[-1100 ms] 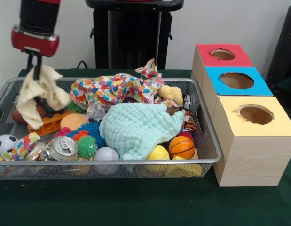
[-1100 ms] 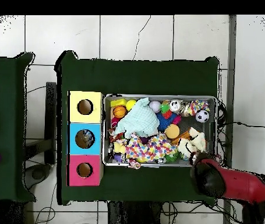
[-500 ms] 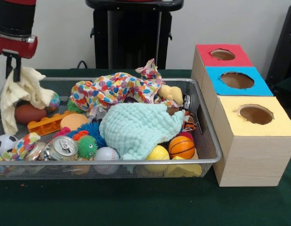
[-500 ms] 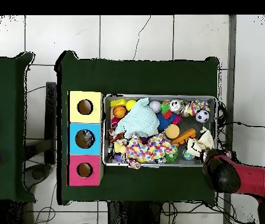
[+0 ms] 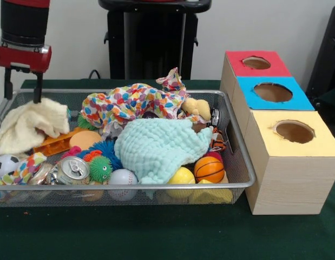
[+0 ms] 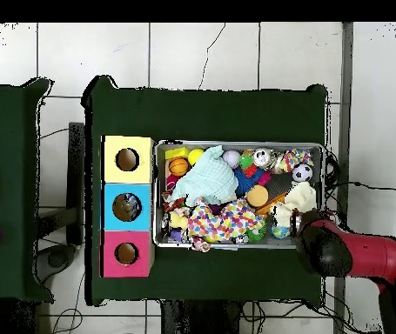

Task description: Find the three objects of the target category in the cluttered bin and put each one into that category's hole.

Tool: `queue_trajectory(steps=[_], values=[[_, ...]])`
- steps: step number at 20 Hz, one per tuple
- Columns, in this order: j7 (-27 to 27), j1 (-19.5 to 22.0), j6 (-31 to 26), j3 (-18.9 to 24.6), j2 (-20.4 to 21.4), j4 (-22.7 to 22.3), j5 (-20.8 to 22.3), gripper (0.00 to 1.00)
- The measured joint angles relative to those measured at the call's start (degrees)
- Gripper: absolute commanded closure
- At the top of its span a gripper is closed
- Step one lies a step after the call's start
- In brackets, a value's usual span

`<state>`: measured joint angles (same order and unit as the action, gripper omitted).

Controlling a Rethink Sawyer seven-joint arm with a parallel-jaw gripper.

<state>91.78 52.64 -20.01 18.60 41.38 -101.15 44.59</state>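
Bin (image 5: 240, 162) packed; cream cloth (image 5: 26, 123), mint cloth (image 5: 159, 146) blanket toys. Box holes (image 5: 293, 131) unobstructed.

A green-covered table (image 5: 156, 238) carries the wire bin (image 5: 240, 162) beside three-holed box (image 5: 286, 162).

One wire bin (image 5: 240, 179) sits on one green bench (image 5: 156, 233), crowded with toys. Four cloths lie in it: one cream (image 5: 27, 123), one mint (image 5: 159, 146) and two polka-dot (image 5: 132, 103). Four sports balls show along its front: one football (image 5: 5, 164), one baseball (image 5: 123, 177), one basketball (image 5: 209, 169) and one yellow ball (image 5: 182, 176). There are several spiky balls, two of them green (image 5: 100, 168) and one blue (image 5: 106, 149), one drinks can (image 5: 73, 169) and one orange brick (image 5: 56, 142). Beside the bin stand three boxes, one red (image 5: 238, 64), one blue (image 5: 267, 101) and one yellow (image 5: 297, 157), each with one hole.
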Motion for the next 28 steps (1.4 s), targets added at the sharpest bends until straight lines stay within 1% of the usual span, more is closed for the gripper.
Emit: queue_trajectory(steps=[8,13,22,28], values=[[0.00,-0.21,0.00,1.11,0.37,0.00,0.85,0.00],[0.00,-1.11,-0.28,1.29,1.11,-0.02,0.94,0.00],[0.00,-4.13,-1.54,1.31,4.76,-0.22,0.73,0.00],[0.00,-7.59,-3.43,1.45,7.55,-0.51,-2.13,0.00]])
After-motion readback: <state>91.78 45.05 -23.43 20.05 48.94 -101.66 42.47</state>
